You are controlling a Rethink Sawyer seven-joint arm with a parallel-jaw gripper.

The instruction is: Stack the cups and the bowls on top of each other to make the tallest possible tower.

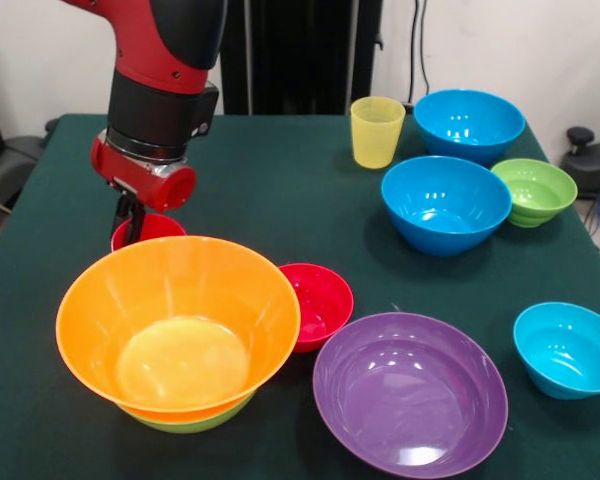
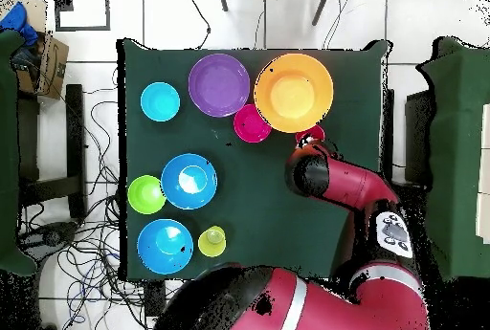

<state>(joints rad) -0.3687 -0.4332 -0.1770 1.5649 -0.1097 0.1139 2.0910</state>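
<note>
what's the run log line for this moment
gripper: at red cup, grip unclear | orange bowl: nested on lime-green bowl | yellow cup: unstacked

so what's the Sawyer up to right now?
It's building a bowl-and-cup tower. The gripper is down at the red cup, just behind the large orange bowl; whether it grips the cup can't be told. The orange bowl sits nested in a lime-green bowl. The small red bowl sits against the orange bowl's rim. The purple bowl, three blue bowls, ribbed green bowl and yellow cup stand loose on the table.
</note>
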